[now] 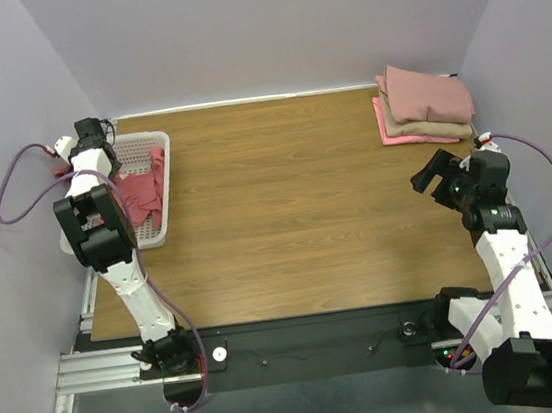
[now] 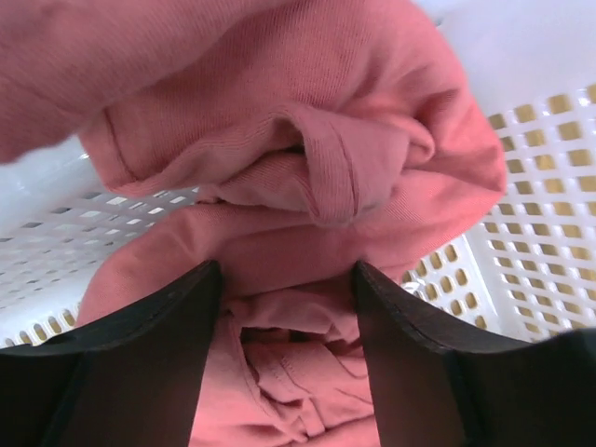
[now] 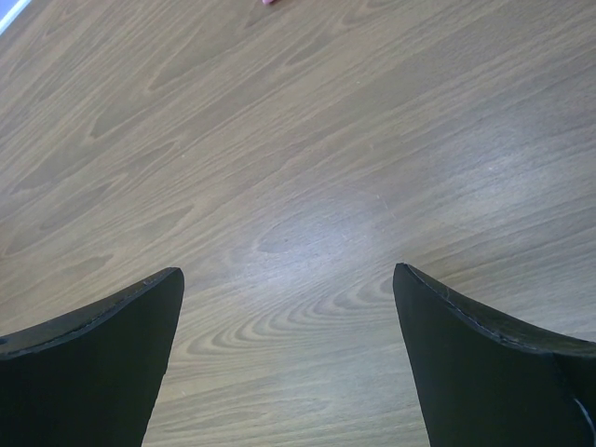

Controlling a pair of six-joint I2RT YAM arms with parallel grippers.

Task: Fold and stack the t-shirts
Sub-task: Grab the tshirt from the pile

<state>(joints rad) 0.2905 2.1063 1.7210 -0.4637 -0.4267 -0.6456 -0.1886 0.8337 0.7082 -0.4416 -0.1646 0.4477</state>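
Observation:
A crumpled coral-red t-shirt [image 1: 145,190] lies in the white mesh basket [image 1: 143,139]. My left gripper [image 1: 114,172] reaches down into the basket. In the left wrist view the shirt [image 2: 307,158] fills the frame and my left gripper [image 2: 287,279] is open, its fingers either side of a bunched fold. A folded stack sits at the far right corner: a dusty-pink shirt [image 1: 430,93] on top, a tan one [image 1: 430,128] under it, a bright-pink one [image 1: 386,122] at the bottom. My right gripper [image 1: 432,179] is open and empty above bare table [image 3: 279,140].
The basket's perforated walls [image 2: 545,186] surround the shirt closely on the left of the wooden table [image 1: 297,214]. The grey enclosure walls stand close behind and beside the table. Purple cables loop out from both arms.

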